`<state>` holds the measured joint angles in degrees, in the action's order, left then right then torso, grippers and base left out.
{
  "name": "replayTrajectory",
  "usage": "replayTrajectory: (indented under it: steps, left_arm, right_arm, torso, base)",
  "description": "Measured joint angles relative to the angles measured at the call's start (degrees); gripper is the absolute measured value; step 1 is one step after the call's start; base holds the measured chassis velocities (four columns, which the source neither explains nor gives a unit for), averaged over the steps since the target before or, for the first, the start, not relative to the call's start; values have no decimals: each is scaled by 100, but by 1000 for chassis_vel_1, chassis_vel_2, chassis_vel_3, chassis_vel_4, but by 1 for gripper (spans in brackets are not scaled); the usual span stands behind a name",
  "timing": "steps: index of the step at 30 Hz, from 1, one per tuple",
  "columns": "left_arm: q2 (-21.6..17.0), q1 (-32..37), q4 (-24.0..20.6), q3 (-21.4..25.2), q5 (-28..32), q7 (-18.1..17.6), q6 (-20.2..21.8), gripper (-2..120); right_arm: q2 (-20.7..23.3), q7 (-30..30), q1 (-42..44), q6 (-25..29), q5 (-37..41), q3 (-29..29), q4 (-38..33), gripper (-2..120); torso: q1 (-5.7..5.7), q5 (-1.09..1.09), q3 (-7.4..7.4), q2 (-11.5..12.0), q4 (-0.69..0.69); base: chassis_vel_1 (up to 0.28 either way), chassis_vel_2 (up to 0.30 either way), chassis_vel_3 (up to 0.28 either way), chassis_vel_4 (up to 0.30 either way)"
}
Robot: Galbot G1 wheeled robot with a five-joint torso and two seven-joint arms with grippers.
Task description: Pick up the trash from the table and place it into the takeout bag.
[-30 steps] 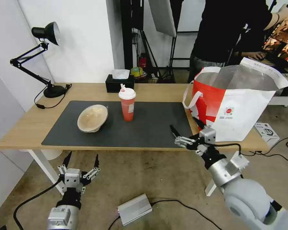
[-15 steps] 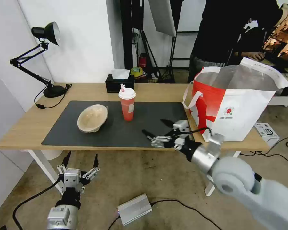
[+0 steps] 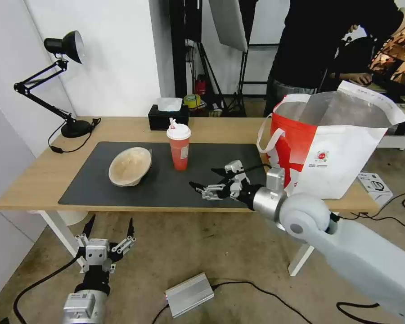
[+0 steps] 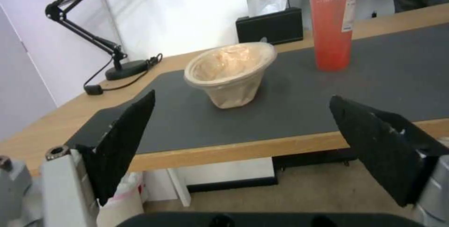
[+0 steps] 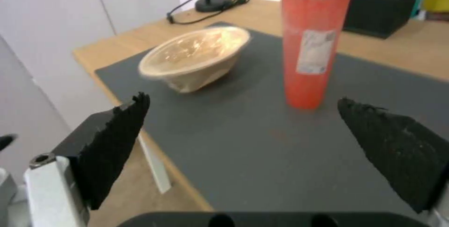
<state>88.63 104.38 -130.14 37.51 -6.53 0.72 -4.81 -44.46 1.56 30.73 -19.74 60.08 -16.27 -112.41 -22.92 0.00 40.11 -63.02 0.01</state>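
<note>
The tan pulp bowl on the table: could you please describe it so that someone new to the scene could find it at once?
Start from the long light-wood table and its large dark grey mat. On the mat's left part, left of the tall red drink cup with white lid and straw, rests the tan pulp bowl. It alone is wide, pale and upright on the mat.

My head camera looks forward and down on the table (image 3: 40, 180). The left wrist camera looks from just above its edge, the right one too; both face the pulp bowl (image 4: 231, 72) and cup (image 5: 314, 46).
</note>
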Motion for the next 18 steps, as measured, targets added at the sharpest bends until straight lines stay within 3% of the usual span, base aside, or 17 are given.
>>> replayTrajectory:
  steps: [18]
  left_arm:
    - [-11, -9, -1, 32, 29, -8, -6, 100]
  right_arm:
    - [-529, 189, -547, 242, -151, -258, 722, 100]
  torso:
    - [0, 0, 0, 0, -1]
  base:
    - [0, 0, 0, 0]
